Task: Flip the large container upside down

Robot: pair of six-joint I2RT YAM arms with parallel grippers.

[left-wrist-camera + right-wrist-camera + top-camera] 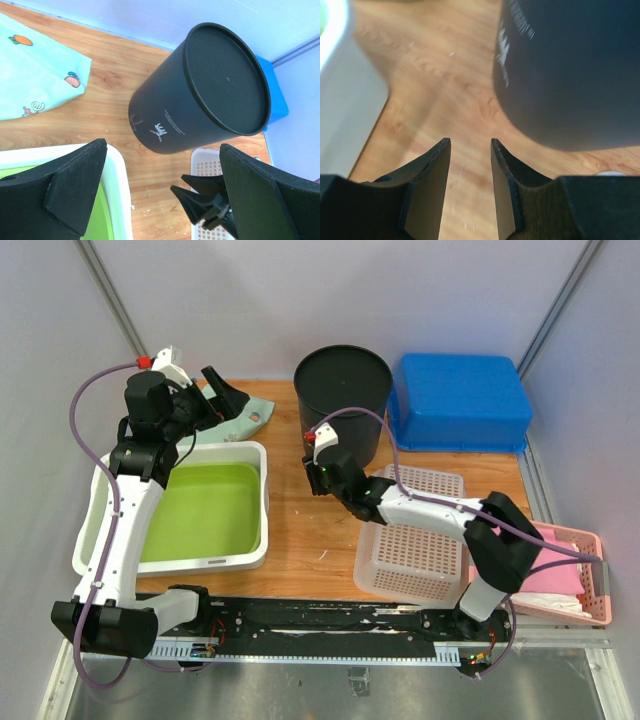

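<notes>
The large container (pixel 343 390) is a tall black cylinder standing upright at the back middle of the wooden table. In the left wrist view the container (pixel 200 100) shows a flat closed disc on top and small white print low on its side. My right gripper (pixel 318 462) is low over the table just in front of its base, apart from it. In its own view the jaws (pixel 470 142) stand partly open over bare wood, with the container (pixel 570 75) up to the right. My left gripper (pixel 225 395) hangs wide open and empty at the back left (pixel 162 145).
A white tub with a green inside (pixel 265 500) fills the left side. A blue bin (pixel 460 400) stands right of the container. A white perforated basket (pixel 410 540) lies under the right arm, with a pink basket (pixel 575 580) beyond. A pale patterned cloth (pixel 35 75) lies back left.
</notes>
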